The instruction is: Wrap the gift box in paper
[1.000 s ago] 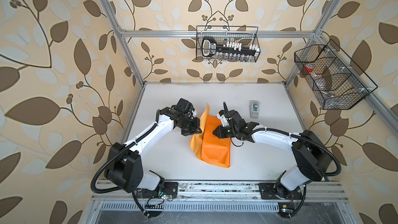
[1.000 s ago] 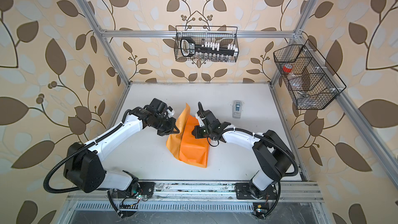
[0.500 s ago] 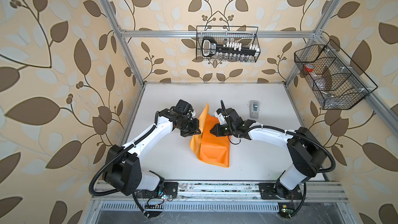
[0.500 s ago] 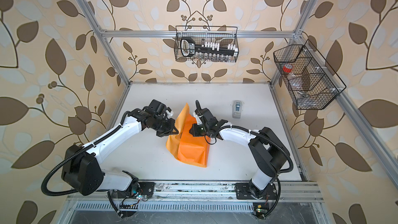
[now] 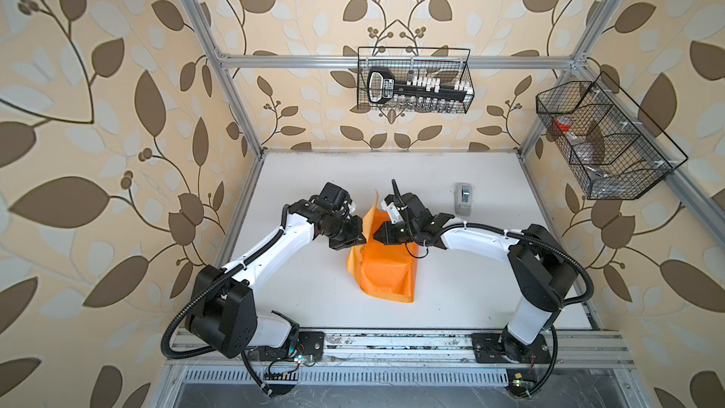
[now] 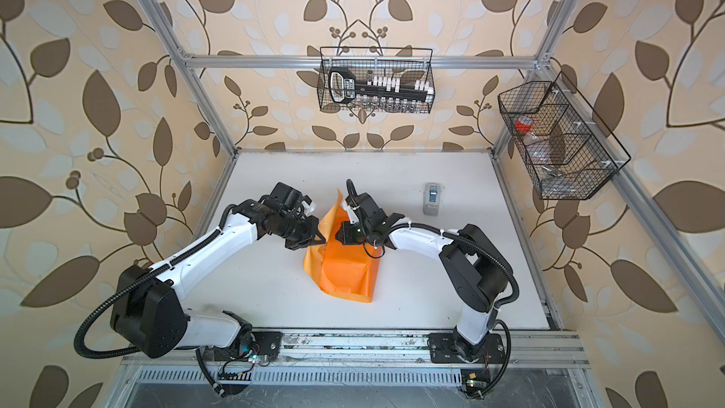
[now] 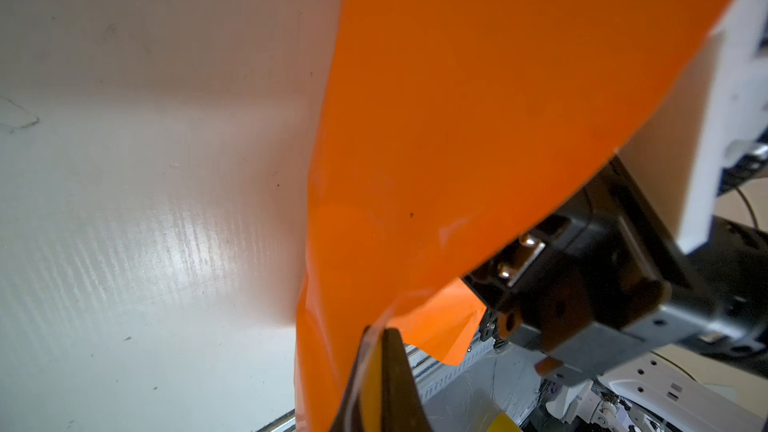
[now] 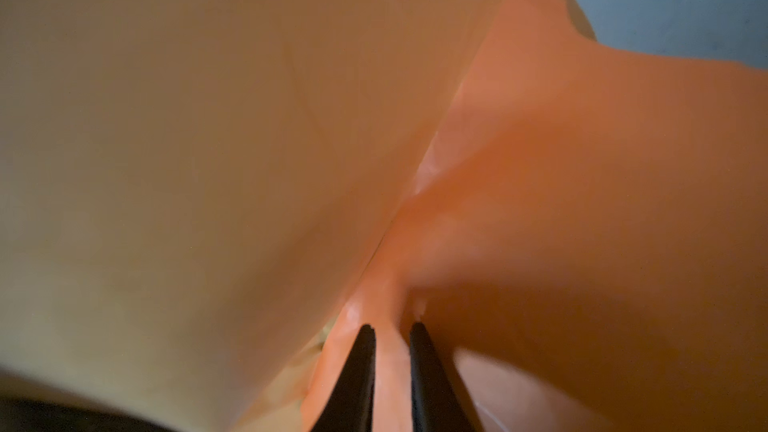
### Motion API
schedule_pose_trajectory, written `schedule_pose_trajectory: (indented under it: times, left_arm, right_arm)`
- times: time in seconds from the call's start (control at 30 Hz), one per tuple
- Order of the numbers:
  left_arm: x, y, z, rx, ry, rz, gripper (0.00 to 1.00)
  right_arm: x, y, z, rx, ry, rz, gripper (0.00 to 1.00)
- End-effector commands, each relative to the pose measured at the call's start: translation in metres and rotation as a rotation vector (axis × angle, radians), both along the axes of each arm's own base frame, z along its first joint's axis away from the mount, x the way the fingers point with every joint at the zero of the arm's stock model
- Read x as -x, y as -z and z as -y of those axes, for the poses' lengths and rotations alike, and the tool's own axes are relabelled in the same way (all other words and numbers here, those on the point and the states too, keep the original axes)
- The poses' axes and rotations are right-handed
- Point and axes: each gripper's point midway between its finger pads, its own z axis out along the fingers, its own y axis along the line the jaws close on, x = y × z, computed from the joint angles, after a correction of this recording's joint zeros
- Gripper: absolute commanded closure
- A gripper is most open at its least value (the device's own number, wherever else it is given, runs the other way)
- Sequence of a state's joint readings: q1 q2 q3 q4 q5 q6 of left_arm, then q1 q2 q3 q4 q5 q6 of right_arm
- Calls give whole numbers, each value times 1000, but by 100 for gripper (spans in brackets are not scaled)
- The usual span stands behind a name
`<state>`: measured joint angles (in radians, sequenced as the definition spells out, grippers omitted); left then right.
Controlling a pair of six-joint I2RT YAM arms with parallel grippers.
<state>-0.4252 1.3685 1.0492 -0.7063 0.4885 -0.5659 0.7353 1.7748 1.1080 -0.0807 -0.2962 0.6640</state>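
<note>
In both top views the paper (image 5: 386,272) lies draped over a squarish hump at the middle of the worktop (image 5: 470,288), somewhat nearer its front edge. The gift box itself does not show; I judge that it sits under that hump. One flap stands up on the hump's far left side. The left gripper (image 5: 364,242) and the right gripper (image 5: 377,236) meet at the foot of this flap, tips almost touching. A tape dispenser (image 5: 463,198) stands well apart, toward the far right corner, untouched.

In the left wrist view the left gripper (image 7: 380,340) is closed, pinching an edge of the paper (image 7: 457,118), which rises in a taut sheet.

In the right wrist view the right gripper (image 8: 392,334) shows a narrow gap with a ridge of paper (image 8: 582,201) running into it; I cannot tell whether it is clamped.

The box looks covered on top, but the raised flap is not folded down and nothing appears taped, so closing and sealing remain.
</note>
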Motion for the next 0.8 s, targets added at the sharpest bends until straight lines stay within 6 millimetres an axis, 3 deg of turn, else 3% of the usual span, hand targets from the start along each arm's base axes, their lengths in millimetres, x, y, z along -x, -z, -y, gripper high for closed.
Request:
schedule_pose_trajectory:
  times: [0.0, 0.37, 0.57, 0.77]
  left_arm:
    - [4, -9, 1, 29, -17, 14, 100]
    - [4, -18, 6, 64, 8, 25, 100]
    - [2, -21, 0, 45, -26, 51, 100]
    - [2, -35, 19, 142, 39, 59, 100]
  right_arm:
    - [7, 25, 3, 57, 12, -67, 81]
    - [15, 44, 15, 90, 27, -89, 80]
    - [18, 54, 22, 102, 42, -93, 80]
    - [23, 67, 35, 97, 74, -116, 80]
